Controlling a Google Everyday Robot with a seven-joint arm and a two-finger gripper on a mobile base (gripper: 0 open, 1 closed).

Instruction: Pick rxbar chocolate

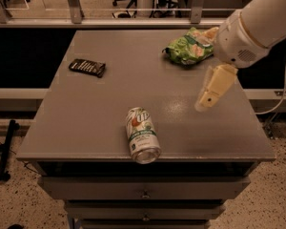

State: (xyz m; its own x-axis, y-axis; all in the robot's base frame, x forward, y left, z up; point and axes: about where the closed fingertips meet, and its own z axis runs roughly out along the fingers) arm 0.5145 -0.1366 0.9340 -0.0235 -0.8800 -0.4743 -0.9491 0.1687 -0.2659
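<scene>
My gripper [204, 102] hanging over the right side of the grey table [81, 128], empty, whether my jaws are apart or together I cannot tell, rxbar chocolate [87, 67] flat at the far left, well apart from me, soda can [142, 134] lying near the front edge, green snack bag [188, 47] at the back right

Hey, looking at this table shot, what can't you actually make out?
All in the camera view:
rxbar chocolate, far left on the table: wrapper lettering too small to read.
green snack bag: right end hidden behind the arm.
arm: cut off by the top-right edge.
gripper, over the table's right side: its height above the tabletop cannot be judged.
drawers: lower ones cut off by the bottom edge.
</scene>
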